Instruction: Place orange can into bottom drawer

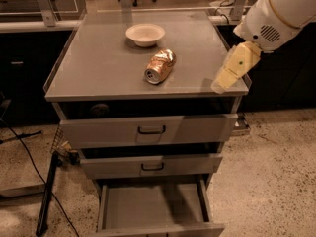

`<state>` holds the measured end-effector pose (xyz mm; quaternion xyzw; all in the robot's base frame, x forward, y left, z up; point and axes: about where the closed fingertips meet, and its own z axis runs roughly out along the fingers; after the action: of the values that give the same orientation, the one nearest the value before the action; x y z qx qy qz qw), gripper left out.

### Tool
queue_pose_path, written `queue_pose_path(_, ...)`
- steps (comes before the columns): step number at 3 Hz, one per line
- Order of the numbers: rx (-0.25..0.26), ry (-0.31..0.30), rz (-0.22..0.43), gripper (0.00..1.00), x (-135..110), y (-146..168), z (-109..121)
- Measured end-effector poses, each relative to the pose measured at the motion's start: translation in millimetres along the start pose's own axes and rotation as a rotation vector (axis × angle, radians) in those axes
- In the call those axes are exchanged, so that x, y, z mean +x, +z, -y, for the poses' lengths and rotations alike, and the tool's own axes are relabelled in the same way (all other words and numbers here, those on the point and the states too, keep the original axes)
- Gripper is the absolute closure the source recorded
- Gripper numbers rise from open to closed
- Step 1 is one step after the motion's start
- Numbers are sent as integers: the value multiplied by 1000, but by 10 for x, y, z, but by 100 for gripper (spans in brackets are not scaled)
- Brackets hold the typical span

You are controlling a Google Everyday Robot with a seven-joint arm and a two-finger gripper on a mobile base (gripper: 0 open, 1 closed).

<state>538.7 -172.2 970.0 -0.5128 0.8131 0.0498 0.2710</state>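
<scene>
The orange can (159, 66) lies on its side in the middle of the grey cabinet top (98, 68), its silver end facing the front. The bottom drawer (153, 207) is pulled open below and holds nothing. My gripper (223, 83) hangs from the white arm at the right, over the cabinet top's right front corner, well to the right of the can and not touching it.
A white bowl (145, 34) sits behind the can. The two upper drawers (148, 130) with dark handles stand slightly open. A black stand leg (47, 196) and cables lie on the floor at the left. Office chairs stand at the back.
</scene>
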Motion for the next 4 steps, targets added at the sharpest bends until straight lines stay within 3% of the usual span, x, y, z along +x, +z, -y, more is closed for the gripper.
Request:
queue_pose_path(1, 55, 63, 68, 0, -244, 171, 116)
queue_pose_path(2, 168, 140, 137, 0, -513, 339, 267)
queue_pose_path(4, 162, 143, 153, 0, -452, 488, 357)
